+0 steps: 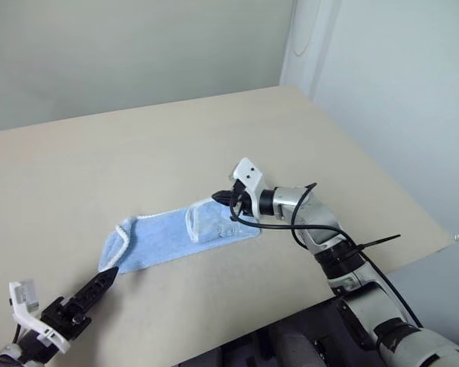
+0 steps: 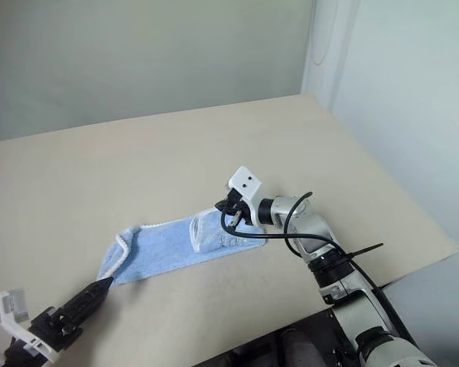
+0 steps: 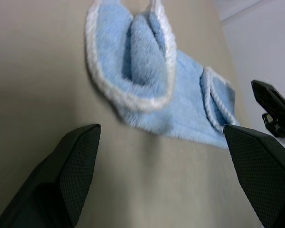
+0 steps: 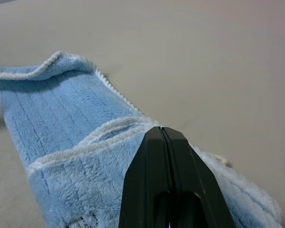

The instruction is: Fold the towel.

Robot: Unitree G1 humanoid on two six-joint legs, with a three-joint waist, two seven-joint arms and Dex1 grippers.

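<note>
Towel (image 1: 172, 237) lies partly folded on counter (image 1: 99, 168), near-centre, long axis left-right; right end doubled over, left end curled up. Right end effector (image 1: 231, 200) clenched, tips over the doubled right end; whether cloth is pinched cannot be told. Left end effector (image 3: 161, 156) released, jaws wide, pointing at left end, just short of it. Risk: left tips may push the curled edge and bunch it instead of gripping. Risk: a pull by the right could drag the whole towel, since nothing pins it.
</note>
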